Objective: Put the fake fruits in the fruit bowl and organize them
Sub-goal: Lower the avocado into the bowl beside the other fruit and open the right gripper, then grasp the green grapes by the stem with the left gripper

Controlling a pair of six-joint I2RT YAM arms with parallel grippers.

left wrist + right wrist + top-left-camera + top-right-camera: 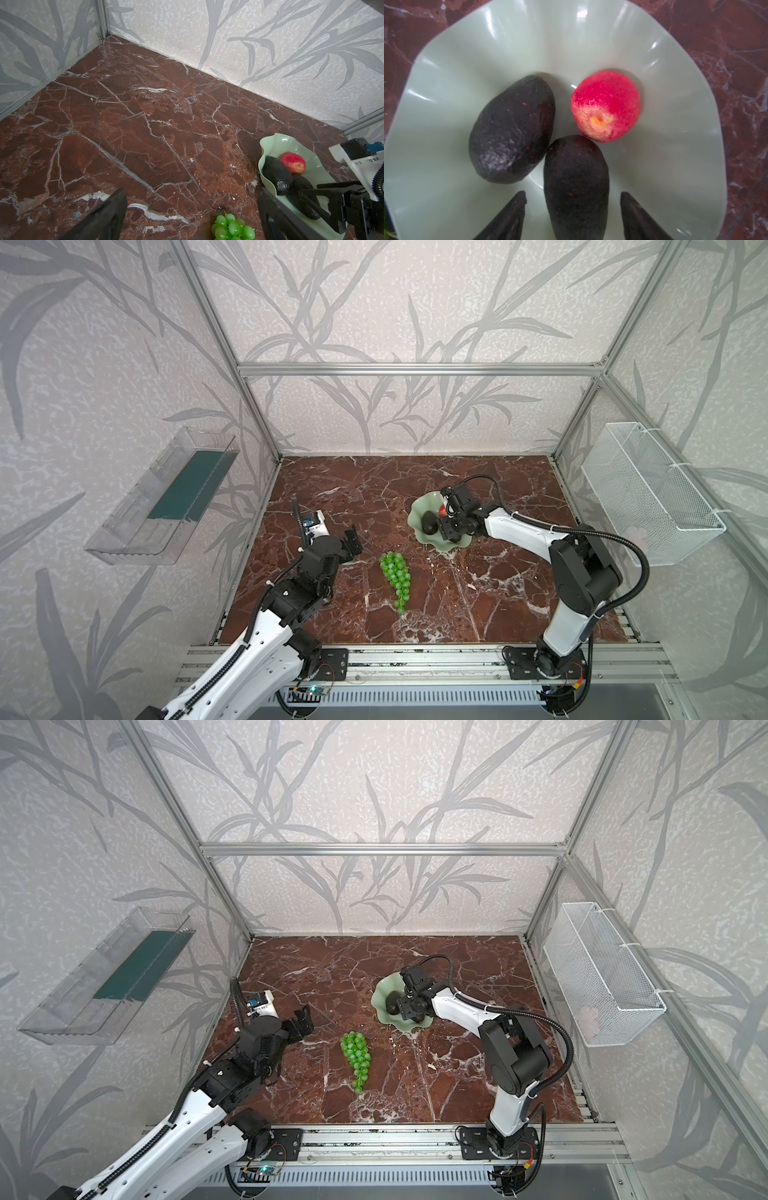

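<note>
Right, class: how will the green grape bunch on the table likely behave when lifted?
The grape bunch probably droops from wherever it is gripped, being many separate beads tapering to a thin tail. Its glossy round grapes look slippery. Lying flat, it seems unlikely to roll.

Smooth, glossy plastic bowl (488, 52), dull pebbled avocados (512, 128), matt grainy apple (606, 99), glossy grapes (396, 574), polished veined marble table (145, 124), white wire-mesh basket (648, 489), clear plastic tray (137, 510), bare metal frame (415, 369).
</note>
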